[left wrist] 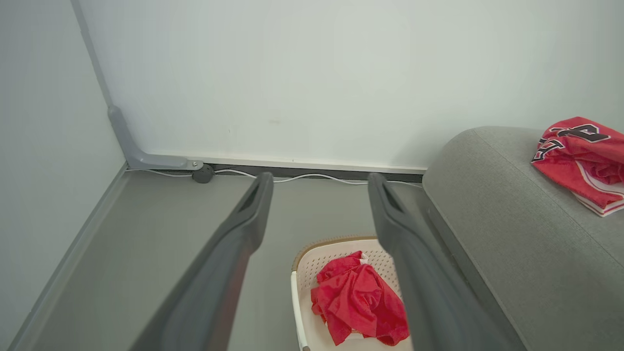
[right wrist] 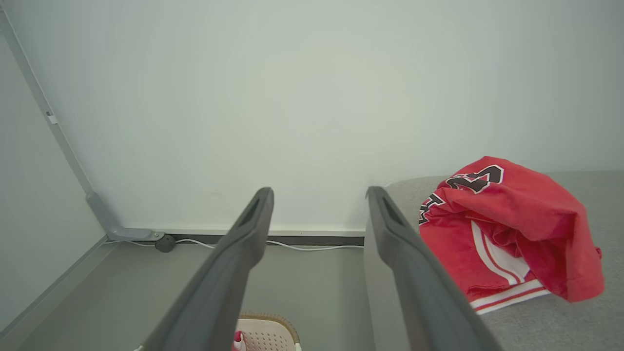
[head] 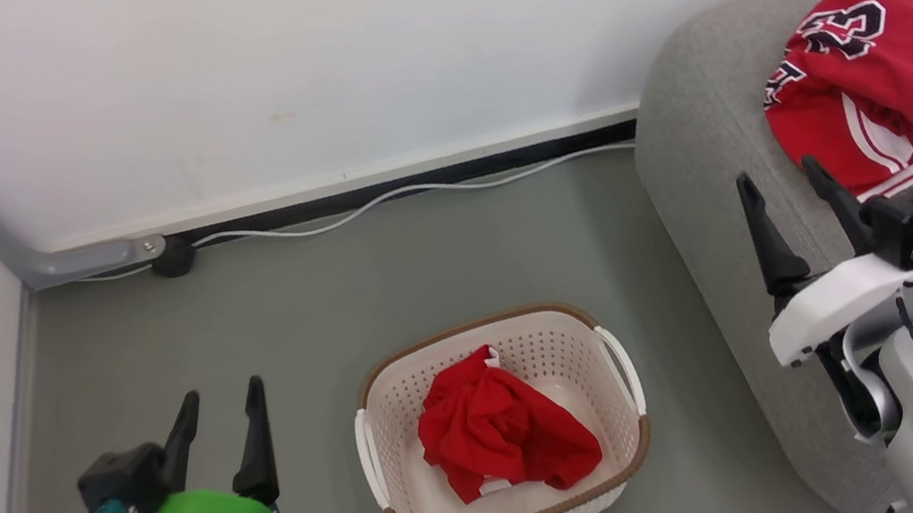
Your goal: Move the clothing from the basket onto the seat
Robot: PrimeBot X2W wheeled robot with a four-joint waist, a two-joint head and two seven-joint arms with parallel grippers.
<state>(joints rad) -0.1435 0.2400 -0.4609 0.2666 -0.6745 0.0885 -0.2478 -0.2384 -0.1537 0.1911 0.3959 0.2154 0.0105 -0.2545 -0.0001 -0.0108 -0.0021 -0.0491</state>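
A white wall (head: 301,62) meets a grey floor (head: 422,271). A white cable (head: 419,188) runs along the skirting (head: 407,166) to a black plug (head: 173,258) beside a grey conduit (head: 86,258).

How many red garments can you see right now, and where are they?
2. The numbered garment lies on the sofa; the plainer red garment sits crumpled in the basket. Something smaller could be hidden beneath either.

numbered clothing (head: 874,85): bright red, black-and-white numerals, white stripe trim | plain clothing (head: 501,431): red | basket (head: 560,341): cream-white, perforated, brown woven-look rim | seat (head: 705,165): light grey fabric | floor (head: 294,317): grey-green | wall (head: 301,62): white | cable (head: 428,186): white | skirting (head: 514,156): white over black | left gripper (head: 223,388): green cover, dark fingers (head: 253,454) | right gripper (head: 776,171): white cover, dark fingers
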